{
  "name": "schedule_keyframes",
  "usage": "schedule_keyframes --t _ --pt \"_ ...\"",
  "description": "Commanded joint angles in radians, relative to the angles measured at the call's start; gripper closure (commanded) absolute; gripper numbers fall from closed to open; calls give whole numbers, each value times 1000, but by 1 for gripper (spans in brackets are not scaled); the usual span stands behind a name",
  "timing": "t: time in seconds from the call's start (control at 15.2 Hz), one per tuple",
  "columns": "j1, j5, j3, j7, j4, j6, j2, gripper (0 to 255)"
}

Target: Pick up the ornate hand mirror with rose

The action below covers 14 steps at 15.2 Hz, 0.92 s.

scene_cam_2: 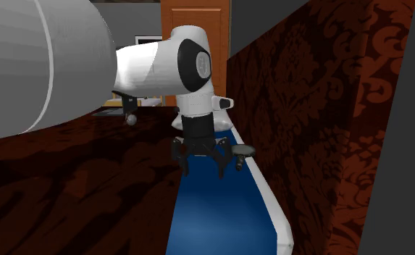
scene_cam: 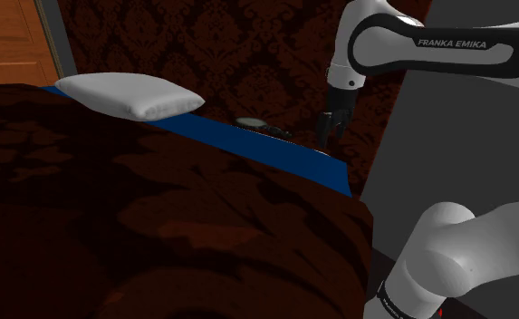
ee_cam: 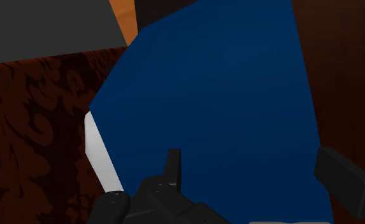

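Observation:
The hand mirror (scene_cam: 248,121) is a small grey oval with a dark ornate handle. It lies on the blue sheet (scene_cam: 248,145) near the patterned wall. In the second exterior view the mirror (scene_cam_2: 242,151) sits just to the right of my gripper (scene_cam_2: 201,168), close beside one fingertip. There the gripper hangs low over the sheet (scene_cam_2: 213,210), open and holding nothing. From the shoulder camera the gripper (scene_cam: 328,127) is to the mirror's right, above the sheet's end. In the wrist view the fingers (ee_cam: 173,167) stand wide apart around bare blue sheet (ee_cam: 225,95).
A white pillow (scene_cam: 130,95) lies at the sheet's far end. A dark red patterned blanket (scene_cam: 158,217) covers the bed, and a red patterned wall (scene_cam_2: 307,109) runs close along its side. A wooden door (scene_cam_2: 195,22) stands beyond. A small grey ball (scene_cam_2: 131,119) rests on the blanket.

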State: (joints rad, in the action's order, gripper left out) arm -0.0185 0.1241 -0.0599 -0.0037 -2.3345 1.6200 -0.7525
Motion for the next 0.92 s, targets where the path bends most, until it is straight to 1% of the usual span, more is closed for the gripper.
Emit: schedule_keyframes --t 0.0,0.46,0.86 --pt "0 0 0 0 0 0 0 0" --pt "-7 -15 -57 -53 191 94 284 0" --pt "-12 -56 -99 -111 405 122 528 0"
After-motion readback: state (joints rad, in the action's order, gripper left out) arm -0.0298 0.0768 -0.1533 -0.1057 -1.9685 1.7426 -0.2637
